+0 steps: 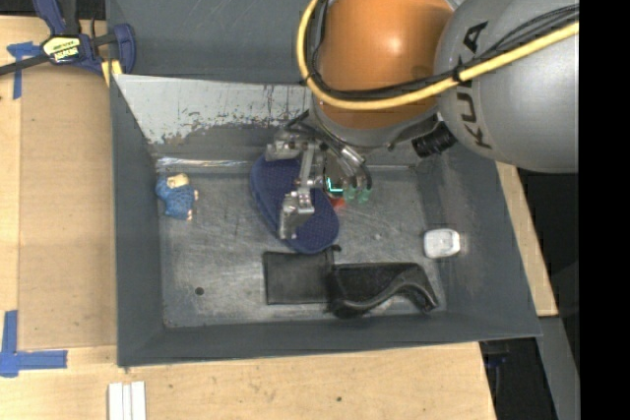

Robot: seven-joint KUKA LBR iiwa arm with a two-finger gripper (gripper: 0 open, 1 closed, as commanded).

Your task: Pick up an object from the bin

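Note:
My gripper (298, 207) hangs low in the middle of the bin, right over a dark blue oval pad (317, 229) that lies flat on the floor. Its metal tip is down at the pad's upper surface; whether it touches I cannot tell. A small red and green piece (346, 196) shows just right of the gripper, partly hidden by it. Just below the pad lies a flat black rectangle (292, 278), and next to it a black curved strap-like thing (384, 289).
A small blue toy with a yellow spot (177, 196) lies at the left of the bin. A small white block (442, 243) sits near the right wall. The arm's orange dome covers the back middle of the bin.

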